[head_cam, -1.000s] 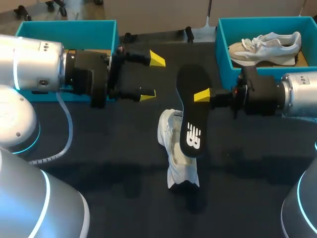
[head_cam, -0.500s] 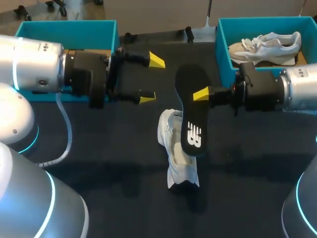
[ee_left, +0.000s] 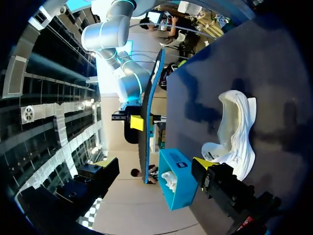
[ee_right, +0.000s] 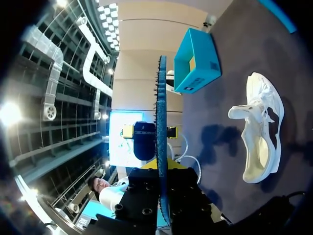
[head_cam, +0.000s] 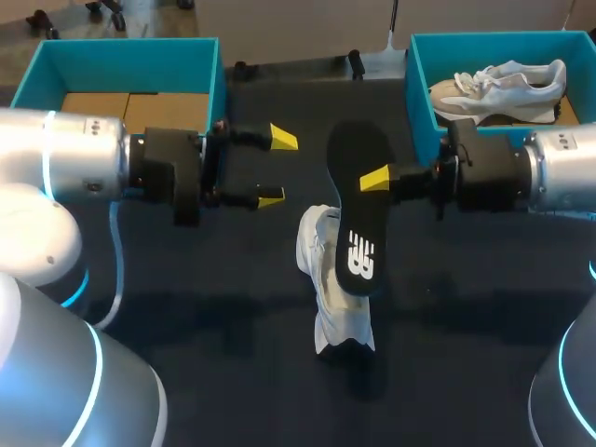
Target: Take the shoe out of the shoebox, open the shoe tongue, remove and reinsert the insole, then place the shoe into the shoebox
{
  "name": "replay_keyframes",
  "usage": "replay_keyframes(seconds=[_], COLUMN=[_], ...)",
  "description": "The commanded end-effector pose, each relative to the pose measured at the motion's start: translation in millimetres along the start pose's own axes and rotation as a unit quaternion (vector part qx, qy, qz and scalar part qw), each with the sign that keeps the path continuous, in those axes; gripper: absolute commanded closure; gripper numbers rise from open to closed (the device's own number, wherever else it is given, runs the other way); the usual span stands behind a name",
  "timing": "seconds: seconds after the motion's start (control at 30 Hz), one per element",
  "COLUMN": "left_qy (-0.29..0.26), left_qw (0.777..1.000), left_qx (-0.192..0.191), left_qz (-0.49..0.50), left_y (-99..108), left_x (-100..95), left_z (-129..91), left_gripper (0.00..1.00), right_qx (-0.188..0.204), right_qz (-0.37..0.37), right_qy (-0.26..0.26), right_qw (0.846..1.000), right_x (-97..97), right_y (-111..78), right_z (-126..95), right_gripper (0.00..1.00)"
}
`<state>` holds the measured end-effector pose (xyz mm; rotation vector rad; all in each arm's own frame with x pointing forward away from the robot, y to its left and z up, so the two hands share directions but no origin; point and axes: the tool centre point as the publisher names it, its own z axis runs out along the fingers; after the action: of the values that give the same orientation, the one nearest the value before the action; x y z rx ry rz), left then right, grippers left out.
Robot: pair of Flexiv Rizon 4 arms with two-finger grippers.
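Note:
A white shoe [head_cam: 331,279] stands upright on the dark table, mid-table. Above it hangs the black insole [head_cam: 361,209], held flat and pinched by my right gripper [head_cam: 377,179], which is shut on it. The right wrist view shows the insole [ee_right: 161,122] edge-on between its own fingers, with the shoe [ee_right: 261,132] lying off to one side on the table. My left gripper [head_cam: 277,168] stands open and empty, left of the insole and level with it. From the left wrist view the shoe [ee_left: 234,132] lies ahead, its opening showing.
A teal shoebox [head_cam: 417,93] at the back right holds a second pale shoe [head_cam: 498,88]. Another teal shoebox [head_cam: 121,56] sits at the back left, behind my left arm, with cardboard inside. Bare dark tabletop lies at the front.
My left arm has moved down and slightly left, its gripper still open. The right gripper and insole have edged a little left.

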<state>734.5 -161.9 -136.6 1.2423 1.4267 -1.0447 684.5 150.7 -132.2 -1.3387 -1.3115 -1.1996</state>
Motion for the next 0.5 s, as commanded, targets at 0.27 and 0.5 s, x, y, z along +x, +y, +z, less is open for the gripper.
replay_keyframes(seconds=[0.27, 0.5], left_qy=[-0.067, -0.077], left_qw=[0.997, 0.997], left_qx=[-0.017, -0.008], left_qz=[0.022, 0.024], left_y=[1, 0], left_x=[11.7, 7.0], left_z=[35, 46], left_gripper=[0.21, 0.45], right_qx=[-0.015, -0.004], right_qz=[0.001, 0.011], right_qy=[0.005, 0.008], right_qw=[1.000, 1.000], right_x=[3.9, -1.5], right_y=[-6.1, -9.7], right_z=[15, 22], right_gripper=[1.00, 1.00])
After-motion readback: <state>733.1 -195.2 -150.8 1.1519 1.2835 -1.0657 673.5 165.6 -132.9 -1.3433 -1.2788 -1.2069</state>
